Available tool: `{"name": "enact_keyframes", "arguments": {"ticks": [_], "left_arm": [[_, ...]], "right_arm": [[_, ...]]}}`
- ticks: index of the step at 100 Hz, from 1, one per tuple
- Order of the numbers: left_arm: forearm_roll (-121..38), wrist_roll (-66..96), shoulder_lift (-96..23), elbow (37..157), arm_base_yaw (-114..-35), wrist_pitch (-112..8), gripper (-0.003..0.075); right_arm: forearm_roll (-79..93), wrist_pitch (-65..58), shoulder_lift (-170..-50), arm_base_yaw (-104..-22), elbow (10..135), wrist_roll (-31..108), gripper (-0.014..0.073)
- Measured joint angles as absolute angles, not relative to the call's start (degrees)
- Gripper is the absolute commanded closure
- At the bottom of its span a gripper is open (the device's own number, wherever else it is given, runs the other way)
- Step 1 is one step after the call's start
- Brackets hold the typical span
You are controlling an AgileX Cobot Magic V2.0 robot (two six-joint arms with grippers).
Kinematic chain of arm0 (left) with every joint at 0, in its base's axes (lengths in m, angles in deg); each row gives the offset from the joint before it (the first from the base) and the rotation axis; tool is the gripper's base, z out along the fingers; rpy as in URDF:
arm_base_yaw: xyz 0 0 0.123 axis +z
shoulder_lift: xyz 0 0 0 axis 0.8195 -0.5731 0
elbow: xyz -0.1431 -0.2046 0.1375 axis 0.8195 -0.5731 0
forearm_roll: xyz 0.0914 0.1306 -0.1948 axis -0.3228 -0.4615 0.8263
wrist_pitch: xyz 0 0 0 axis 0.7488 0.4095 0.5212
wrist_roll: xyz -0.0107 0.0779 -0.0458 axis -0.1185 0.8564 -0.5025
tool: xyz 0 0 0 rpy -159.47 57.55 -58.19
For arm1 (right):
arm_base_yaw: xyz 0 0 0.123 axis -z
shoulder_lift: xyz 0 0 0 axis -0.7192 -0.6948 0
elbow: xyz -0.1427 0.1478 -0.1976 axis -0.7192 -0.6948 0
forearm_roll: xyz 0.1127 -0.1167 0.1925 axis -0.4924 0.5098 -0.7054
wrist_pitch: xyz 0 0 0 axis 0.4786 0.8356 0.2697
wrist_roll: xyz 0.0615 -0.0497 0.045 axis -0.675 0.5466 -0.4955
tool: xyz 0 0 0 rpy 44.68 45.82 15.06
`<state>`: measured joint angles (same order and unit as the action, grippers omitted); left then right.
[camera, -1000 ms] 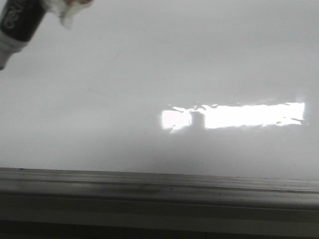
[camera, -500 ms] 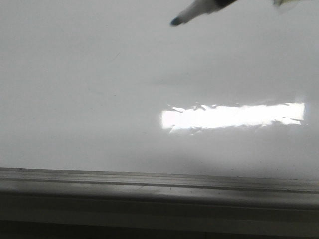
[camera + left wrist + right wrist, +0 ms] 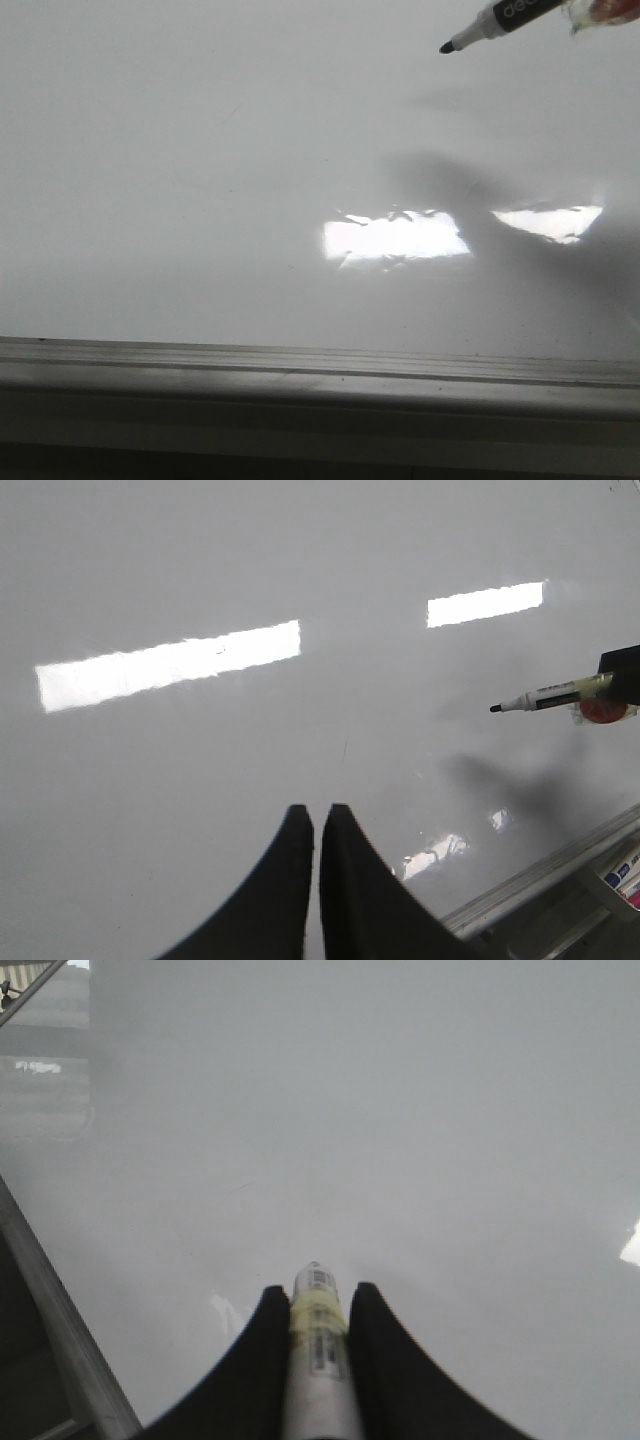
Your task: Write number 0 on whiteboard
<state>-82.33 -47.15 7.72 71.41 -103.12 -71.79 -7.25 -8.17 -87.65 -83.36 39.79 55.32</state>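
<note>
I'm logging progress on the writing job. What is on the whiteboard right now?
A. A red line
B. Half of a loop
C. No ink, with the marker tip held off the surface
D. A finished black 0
C: the whiteboard shows only glare and shadow, and the marker in the right gripper casts a shadow apart from its tip.

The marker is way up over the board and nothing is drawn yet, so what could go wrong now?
1. The marker tip hangs above the bare whiteboard; coming down too hard could squash it, too lightly leave gaps in the 0.
2. The right pincer holds the marker by its taped barrel; pressing might make it slip or tilt, wobbling the loop.
3. It sits near the front view's upper right, so part of the loop may leave that view.
</note>
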Motion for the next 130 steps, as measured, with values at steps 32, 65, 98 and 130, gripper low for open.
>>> {"name": "enact_keyframes", "arguments": {"ticks": [32, 65, 98, 130], "left_arm": [[-82.33, -47.25, 7.72, 71.41, -103.12, -71.42, 0.0740], [-82.33, -47.25, 7.72, 71.41, -103.00, -71.42, 0.0740], [-82.33, -47.25, 7.72, 71.41, -103.00, -71.42, 0.0740], [-81.93, -47.25, 7.72, 71.41, -103.00, -71.42, 0.0740]], "right_arm": [[-2.84, -11.01, -94.30, -83.36, 43.68, 55.32, 0.0638], [-0.44, -11.68, -98.74, -84.49, 44.59, 55.32, 0.0638], [0.56, -13.68, -102.43, -85.13, 44.69, 55.32, 0.0638], [0.56, -14.94, -104.43, -86.28, 44.96, 55.32, 0.0638]]}}
